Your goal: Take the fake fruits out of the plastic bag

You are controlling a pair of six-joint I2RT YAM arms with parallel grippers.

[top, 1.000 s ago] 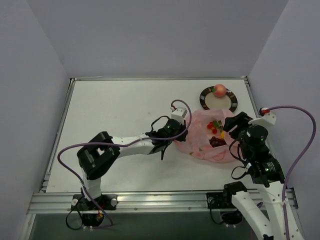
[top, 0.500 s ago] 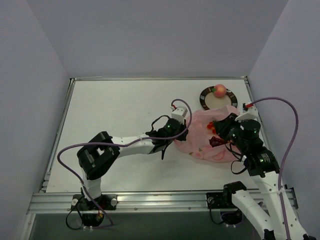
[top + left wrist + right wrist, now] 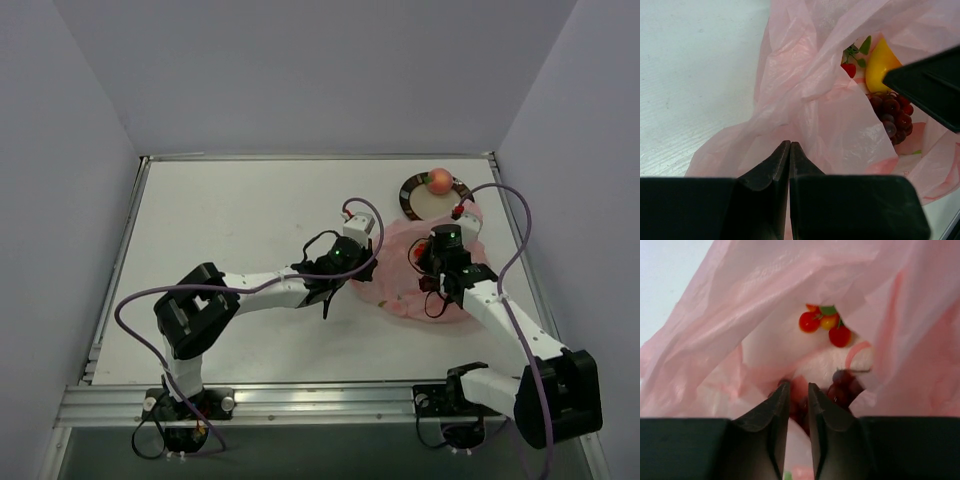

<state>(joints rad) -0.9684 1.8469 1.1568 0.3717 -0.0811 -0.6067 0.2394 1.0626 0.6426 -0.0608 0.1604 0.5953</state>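
Note:
The pink plastic bag (image 3: 395,290) lies right of the table's middle. My left gripper (image 3: 790,146) is shut on the bag's near edge (image 3: 805,85) and also shows in the top view (image 3: 353,278). Through the bag's mouth I see a yellow piece (image 3: 879,67), a dark red grape cluster (image 3: 892,112) and a small red fruit (image 3: 849,69). My right gripper (image 3: 799,387) is inside the bag, also visible from above (image 3: 430,275). Its jaws stand a narrow gap apart, just short of the grape cluster (image 3: 845,387). Small red and orange fruits (image 3: 822,324) lie beyond. A peach (image 3: 438,180) sits on the plate (image 3: 408,195).
The dark-rimmed plate stands just behind the bag at the back right. The right arm's purple cable (image 3: 515,230) loops over the bag's right side. The table's right edge (image 3: 520,270) runs close to the bag.
My right arm has come down and a little left from above the bag, and its gripper is now inside the bag's mouth at the grapes. The left gripper has stayed shut on the bag.

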